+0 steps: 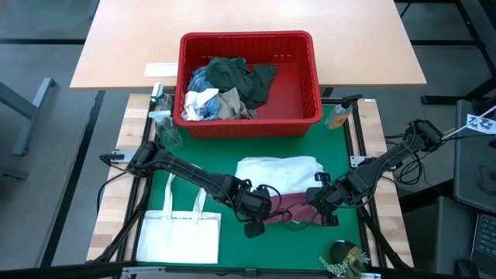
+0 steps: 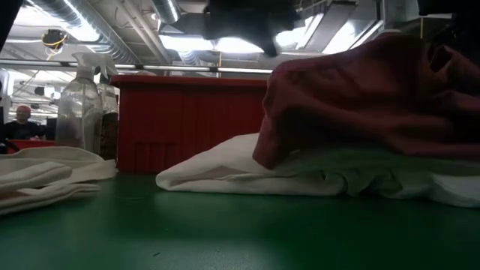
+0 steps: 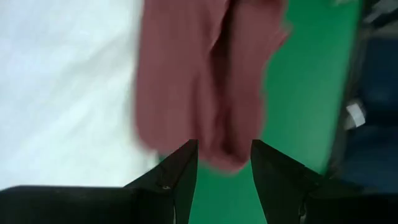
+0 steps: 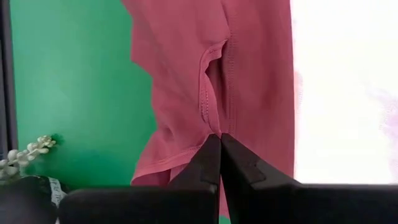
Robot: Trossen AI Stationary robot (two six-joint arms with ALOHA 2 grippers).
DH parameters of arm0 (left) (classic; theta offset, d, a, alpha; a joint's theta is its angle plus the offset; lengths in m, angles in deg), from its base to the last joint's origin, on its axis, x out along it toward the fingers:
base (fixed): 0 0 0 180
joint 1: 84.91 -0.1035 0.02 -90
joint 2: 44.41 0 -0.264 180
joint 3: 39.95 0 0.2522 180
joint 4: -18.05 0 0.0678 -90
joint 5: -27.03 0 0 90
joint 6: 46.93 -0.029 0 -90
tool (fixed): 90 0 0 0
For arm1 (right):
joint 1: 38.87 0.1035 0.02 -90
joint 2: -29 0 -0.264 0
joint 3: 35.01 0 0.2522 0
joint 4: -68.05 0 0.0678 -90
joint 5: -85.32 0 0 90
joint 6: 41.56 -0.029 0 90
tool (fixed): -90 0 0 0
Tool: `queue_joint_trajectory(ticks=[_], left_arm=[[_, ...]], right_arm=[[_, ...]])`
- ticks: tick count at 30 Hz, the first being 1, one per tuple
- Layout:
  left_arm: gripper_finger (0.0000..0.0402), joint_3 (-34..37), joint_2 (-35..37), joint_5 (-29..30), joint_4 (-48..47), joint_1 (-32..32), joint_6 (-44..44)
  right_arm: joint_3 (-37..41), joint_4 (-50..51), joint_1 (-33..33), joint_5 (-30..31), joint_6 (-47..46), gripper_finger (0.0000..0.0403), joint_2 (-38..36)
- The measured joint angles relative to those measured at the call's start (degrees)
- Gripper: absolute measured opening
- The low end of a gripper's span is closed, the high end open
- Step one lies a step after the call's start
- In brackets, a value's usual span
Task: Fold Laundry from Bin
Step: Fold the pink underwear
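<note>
Above the green mat, my left gripper [image 1: 256, 219] stands spread, its fingers either side of the maroon garment's [image 1: 291, 208] hem without gripping. My right gripper [image 1: 316, 209] is pressed together, pinching that garment's other end. It lies partly over the white garment [image 1: 279, 172]. I judge I'm mid-fold; next I need a fresh left pinch. Beyond, the bin [image 1: 310, 70] holds the remaining laundry [image 1: 229, 85].

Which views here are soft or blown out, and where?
Left wrist view: maroon garment smeared, edges soft, white garment featureless. Right wrist view: stitching crisp, but the white cloth overexposed. Low view: ceiling lights glare, the near maroon cloth dim. High view: evenly lit, red bin sharp.
</note>
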Motion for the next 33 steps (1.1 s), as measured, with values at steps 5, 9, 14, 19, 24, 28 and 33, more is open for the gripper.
queue_joint_trajectory(ticks=[5,9,14,19,24,28,33], left_arm=[[0.0143,0.0,-0.34,1.04,16.19,0.89,-2.15],[0.0143,-0.02,-1.12,3.81,26.99,1.9,-7.88],[0.0143,-0.09,-2.24,9.19,30.27,2.98,-12.52],[0.0143,-0.07,-5.25,9.61,31.04,3.27,-13.31],[0.0143,-0.07,-8.16,9.7,30.91,3.36,-13.3],[0.0143,-0.02,-9.55,10.4,30.67,3.08,-13.27],[0.0143,-0.02,-10.66,11.42,30.84,2.69,-13.25]], right_arm=[[0.0,-0.01,0.0,0.02,-0.02,0.0007,0.0],[0.0,0.0,0.0,0.02,-0.02,0.0007,0.0],[0.0,0.02,0.0,0.02,-0.03,0.0007,0.0],[0.0,-0.05,0.0,0.02,-0.15,0.0007,0.02],[0.0,-0.05,0.0,0.02,-0.15,0.0007,0.02],[0.0,-0.11,0.0,0.02,-0.15,0.0007,0.02],[0.0,-0.11,0.0,0.02,-0.15,0.0007,0.02]])
